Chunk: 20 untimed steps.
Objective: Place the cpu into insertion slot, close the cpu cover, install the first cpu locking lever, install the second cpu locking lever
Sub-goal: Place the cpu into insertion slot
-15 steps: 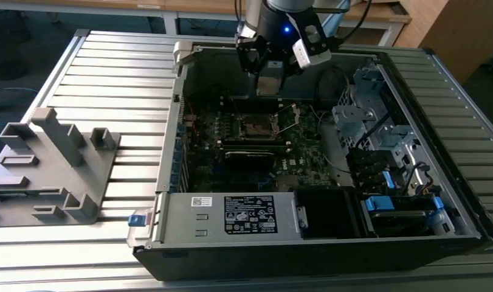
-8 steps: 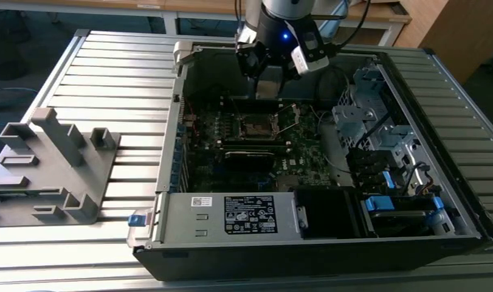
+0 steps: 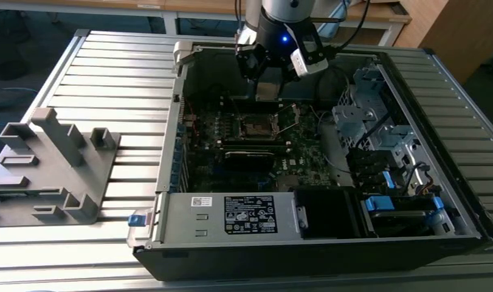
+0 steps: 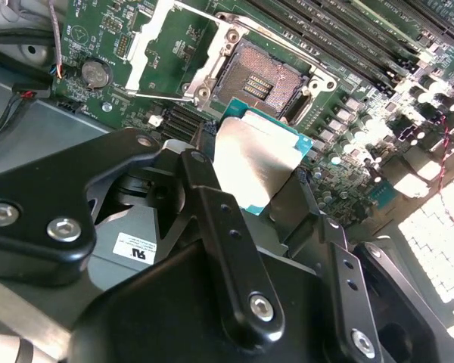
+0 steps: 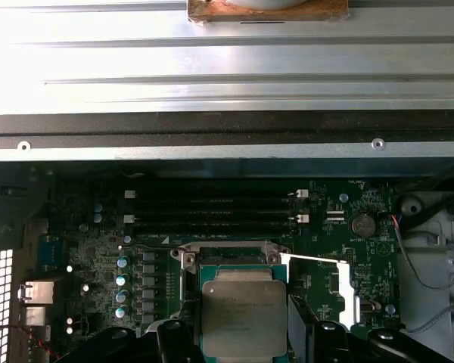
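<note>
While the gripper (image 3: 267,84) is clamping the cpu (image 4: 257,159) above the empty insertion slot (image 4: 268,79) | cpu cover (image 4: 145,39) is standing open | all four steps are remaining.

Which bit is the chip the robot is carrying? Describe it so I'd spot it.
Look inside the open computer case, at the green board on its floor. Near the board's dark square insertion slot, the black gripper holds the cpu: a flat square chip with a dull silvery top and teal edges, unlike the dark, empty slot.
</note>
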Motion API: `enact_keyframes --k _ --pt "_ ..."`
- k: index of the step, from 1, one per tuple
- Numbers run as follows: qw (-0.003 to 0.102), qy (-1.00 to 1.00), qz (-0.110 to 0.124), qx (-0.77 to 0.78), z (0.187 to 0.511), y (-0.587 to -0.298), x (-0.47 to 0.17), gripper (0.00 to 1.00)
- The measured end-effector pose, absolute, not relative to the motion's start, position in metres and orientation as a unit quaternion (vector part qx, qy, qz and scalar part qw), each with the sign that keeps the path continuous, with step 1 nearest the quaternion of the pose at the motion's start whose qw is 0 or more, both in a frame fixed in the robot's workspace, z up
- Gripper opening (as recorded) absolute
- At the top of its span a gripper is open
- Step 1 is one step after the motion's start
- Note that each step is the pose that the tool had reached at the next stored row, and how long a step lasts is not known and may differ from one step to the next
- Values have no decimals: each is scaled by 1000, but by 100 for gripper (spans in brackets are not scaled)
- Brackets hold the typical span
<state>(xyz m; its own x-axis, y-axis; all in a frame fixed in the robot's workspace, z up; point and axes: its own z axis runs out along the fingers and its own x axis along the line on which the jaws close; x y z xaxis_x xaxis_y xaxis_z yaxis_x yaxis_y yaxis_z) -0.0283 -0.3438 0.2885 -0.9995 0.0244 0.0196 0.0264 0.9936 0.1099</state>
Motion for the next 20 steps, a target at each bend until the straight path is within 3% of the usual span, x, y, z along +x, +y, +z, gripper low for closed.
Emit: enact_keyframes --k 13,20 --pt "9 -998 -54 -13 283 -344 -28 54" --pt "9 -999 -28 -13 279 -344 -28 54"
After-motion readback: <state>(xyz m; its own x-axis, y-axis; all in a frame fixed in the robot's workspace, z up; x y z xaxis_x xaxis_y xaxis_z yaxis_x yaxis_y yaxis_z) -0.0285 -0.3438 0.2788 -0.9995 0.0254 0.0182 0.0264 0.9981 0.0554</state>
